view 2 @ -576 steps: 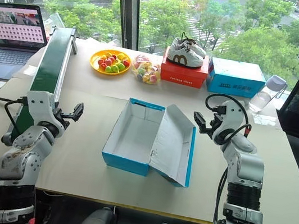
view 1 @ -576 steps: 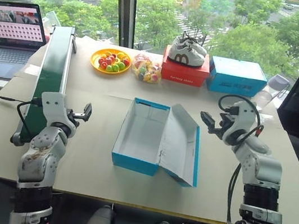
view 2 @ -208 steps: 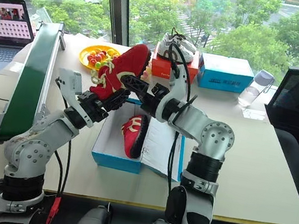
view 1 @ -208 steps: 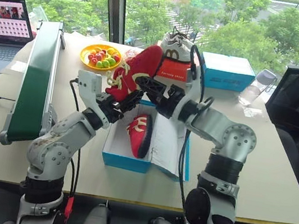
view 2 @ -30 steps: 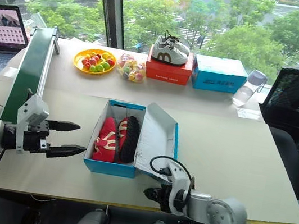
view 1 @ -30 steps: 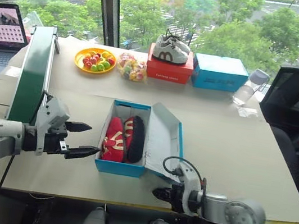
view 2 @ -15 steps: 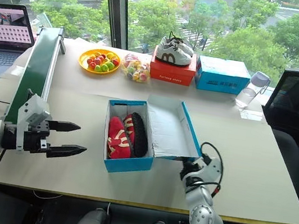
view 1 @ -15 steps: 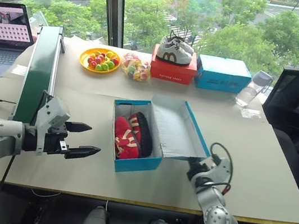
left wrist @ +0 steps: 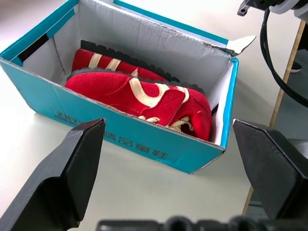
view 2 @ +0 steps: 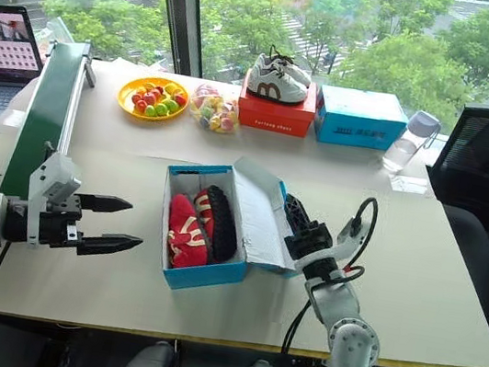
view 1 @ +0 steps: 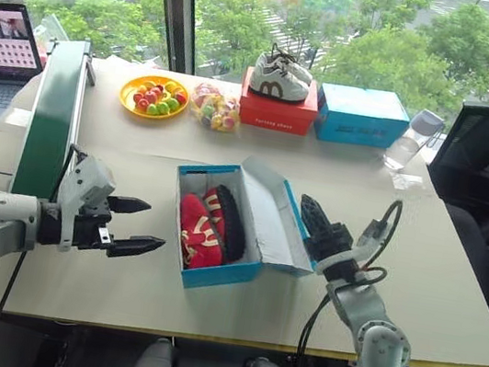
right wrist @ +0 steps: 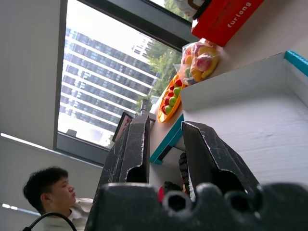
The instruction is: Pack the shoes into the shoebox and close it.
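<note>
Shoes in the shoebox, lid half raised beside the right gripper.

Head views: the shoebox (view 1: 212, 271) sits mid-counter (view 1: 139, 144) with both shoes (view 1: 210, 225) lying inside, and its hinged lid (view 1: 268, 211) stands tilted, partly up. The right gripper (view 1: 313, 222) is right against the lid's outer side, fingers a narrow gap apart; whether it actually touches the lid I cannot tell. The left gripper (view 1: 140, 227) hovers near the box's left side, fingers spread wide and empty.
Left wrist view: the wide-apart fingers (left wrist: 62, 178) frame the box's blue long wall, with the red shoes lying side by side within.
Right wrist view: the two fingers (right wrist: 134, 149) stand slightly parted, nothing visibly between them, against the lid's white inner face.
</note>
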